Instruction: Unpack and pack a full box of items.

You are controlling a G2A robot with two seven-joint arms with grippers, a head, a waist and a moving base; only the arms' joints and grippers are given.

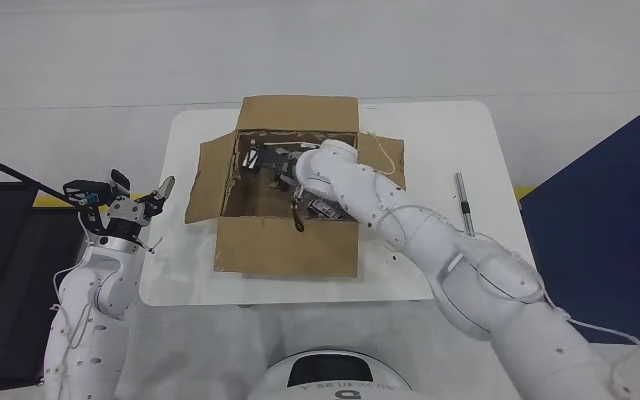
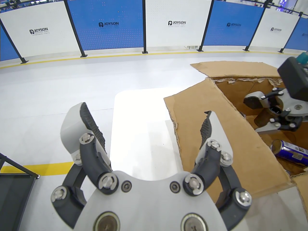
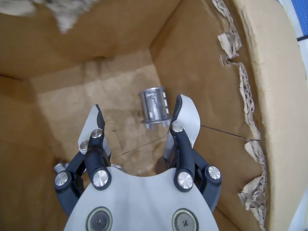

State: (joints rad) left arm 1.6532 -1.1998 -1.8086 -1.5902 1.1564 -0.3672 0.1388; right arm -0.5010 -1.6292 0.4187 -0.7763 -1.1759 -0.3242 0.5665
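box: cardboard box (image 1: 285,245) sits mid table (image 1: 200,280), all four flaps folded out
right gripper: right gripper (image 3: 139,108) is down inside the box, jaws spread, nothing between them; one finger is just beside the metal cylinder (image 3: 154,109)
left gripper: left gripper (image 2: 145,111) hangs off the table's left edge, jaws spread, empty
contents: the cylinder lies on its side on the box floor near a wall; a blue can (image 2: 288,151) and darker items are also inside
progress: looks like early unpacking; one thin metal rod (image 1: 463,203) lies on the table right of the box, the rest is inside; repacking not begun
edges: torn corrugated rim and box wall are close on one side of the right gripper
room: bare box floor on the cylinder's other side; bare table on both sides of the box for set-down
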